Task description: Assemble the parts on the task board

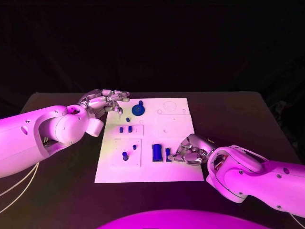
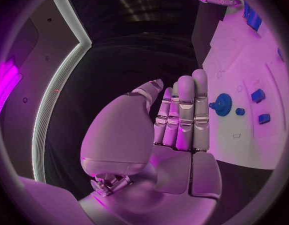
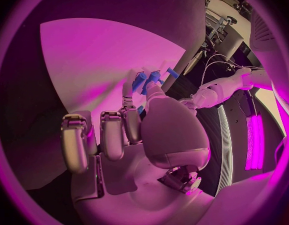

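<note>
Near the board's (image 1: 177,174) front edge the right hand (image 1: 190,151) pinches a small blue peg (image 1: 168,153) beside the long blue block (image 1: 157,152) — best kept upright and lowered straight. Left hand (image 1: 104,101) hovers empty, fingers together, beside the board's far-left corner, close to the blue gear (image 1: 138,110).

— Where does the head view look from?

— From above, facing down and forward over the dark tabletop (image 1: 56,191), with the white task board (image 1: 173,143) mid-frame and both arms entering from the sides.

— And the wrist cameras?

— Each sits close behind its own palm. The left wrist view looks along the left robot hand (image 2: 176,130), the board lying off to one side. The right wrist view sits very near the right robot hand (image 3: 138,130), right over the board.

— What do they share?

— The board appears in all three. The left wrist view seems to catch the right robot hand far off, though it is small there.
</note>
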You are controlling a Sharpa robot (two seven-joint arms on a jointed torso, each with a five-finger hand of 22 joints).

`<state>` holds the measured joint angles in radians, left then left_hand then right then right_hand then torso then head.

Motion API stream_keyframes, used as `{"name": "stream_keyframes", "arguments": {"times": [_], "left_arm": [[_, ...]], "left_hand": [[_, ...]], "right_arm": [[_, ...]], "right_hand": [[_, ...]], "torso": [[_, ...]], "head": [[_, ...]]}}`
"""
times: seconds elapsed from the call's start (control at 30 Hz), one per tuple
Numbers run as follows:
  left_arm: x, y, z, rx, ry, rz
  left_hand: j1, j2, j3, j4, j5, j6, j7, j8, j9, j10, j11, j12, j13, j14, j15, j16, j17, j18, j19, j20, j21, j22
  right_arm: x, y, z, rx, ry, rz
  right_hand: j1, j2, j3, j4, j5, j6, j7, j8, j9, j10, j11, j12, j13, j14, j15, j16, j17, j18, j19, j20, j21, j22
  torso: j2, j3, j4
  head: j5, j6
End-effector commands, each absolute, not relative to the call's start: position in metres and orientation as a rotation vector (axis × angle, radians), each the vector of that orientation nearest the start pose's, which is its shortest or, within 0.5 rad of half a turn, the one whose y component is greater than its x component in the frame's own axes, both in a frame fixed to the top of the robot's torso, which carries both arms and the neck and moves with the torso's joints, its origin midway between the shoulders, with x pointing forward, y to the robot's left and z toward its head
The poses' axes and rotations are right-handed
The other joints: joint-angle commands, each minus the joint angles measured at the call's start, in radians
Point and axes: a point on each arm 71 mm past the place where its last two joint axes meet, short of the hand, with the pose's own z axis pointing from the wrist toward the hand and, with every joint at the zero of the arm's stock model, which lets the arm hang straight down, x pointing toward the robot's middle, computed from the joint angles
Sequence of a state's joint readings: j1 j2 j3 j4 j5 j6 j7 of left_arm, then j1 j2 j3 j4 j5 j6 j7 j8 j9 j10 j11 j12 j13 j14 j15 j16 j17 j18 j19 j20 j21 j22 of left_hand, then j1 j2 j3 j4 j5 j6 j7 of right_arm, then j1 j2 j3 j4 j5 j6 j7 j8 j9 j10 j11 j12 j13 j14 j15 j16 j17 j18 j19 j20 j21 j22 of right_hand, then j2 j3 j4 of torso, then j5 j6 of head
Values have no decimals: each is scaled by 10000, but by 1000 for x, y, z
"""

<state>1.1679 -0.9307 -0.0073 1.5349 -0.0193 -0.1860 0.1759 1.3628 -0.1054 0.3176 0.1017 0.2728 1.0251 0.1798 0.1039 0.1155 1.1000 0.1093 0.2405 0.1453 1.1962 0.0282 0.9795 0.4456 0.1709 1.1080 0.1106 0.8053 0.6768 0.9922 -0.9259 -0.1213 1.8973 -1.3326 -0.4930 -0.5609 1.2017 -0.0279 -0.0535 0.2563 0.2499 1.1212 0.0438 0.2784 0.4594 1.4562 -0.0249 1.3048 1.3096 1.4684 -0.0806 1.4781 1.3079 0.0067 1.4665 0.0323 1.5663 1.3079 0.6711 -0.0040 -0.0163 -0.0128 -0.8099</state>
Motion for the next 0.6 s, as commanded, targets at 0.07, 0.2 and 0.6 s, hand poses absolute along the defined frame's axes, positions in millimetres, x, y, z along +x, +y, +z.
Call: {"name": "stream_keyframes", "arguments": {"times": [0.07, 0.2, 0.6], "left_arm": [[480, 240, -193, -12155, 16438, -14953], [480, 239, -193, -12153, 16439, -14959], [480, 239, -193, -12159, 16435, -14945]], "left_hand": [[7, 48, -2, 49, 32, -61, 8, 54, -15, -69, -28, 51, 11, -62, -13, -14, -10, 136, 36, 55, -46, -10], [7, 48, -2, 49, 32, -61, 8, 54, -15, -69, -28, 51, 11, -62, -13, -14, -10, 136, 36, 55, -46, -10], [7, 48, -2, 49, 32, -61, 8, 54, -15, -69, -28, 51, 11, -62, -13, -14, -10, 136, 36, 55, -46, -10]], "right_arm": [[356, -163, -266, 2412, 19946, 6112], [358, -163, -268, 2374, 19970, 6012], [360, -159, -275, 2137, 20345, 5937]], "right_hand": [[65, 10, -6, -78, 42, -24, 20, 51, 9, 66, -10, 26, 983, 749, -69, 56, 1216, -67, 1043, -89, 45, 2629], [127, 40, -17, -102, 43, -18, 15, 60, 17, 71, -13, 35, 991, 752, -70, 64, 1230, -67, 1043, -89, 45, 2629], [341, 37, -92, -219, -33, -24, 8, 79, 41, 75, -20, 44, 1004, 750, -76, 62, 1227, -67, 1043, -93, 45, 2629]], "torso": [[-1, -2, 12], [0, -6, 38], [22, 8, -2]], "head": [[-24, 12], [-37, 22], [16, -19]]}}
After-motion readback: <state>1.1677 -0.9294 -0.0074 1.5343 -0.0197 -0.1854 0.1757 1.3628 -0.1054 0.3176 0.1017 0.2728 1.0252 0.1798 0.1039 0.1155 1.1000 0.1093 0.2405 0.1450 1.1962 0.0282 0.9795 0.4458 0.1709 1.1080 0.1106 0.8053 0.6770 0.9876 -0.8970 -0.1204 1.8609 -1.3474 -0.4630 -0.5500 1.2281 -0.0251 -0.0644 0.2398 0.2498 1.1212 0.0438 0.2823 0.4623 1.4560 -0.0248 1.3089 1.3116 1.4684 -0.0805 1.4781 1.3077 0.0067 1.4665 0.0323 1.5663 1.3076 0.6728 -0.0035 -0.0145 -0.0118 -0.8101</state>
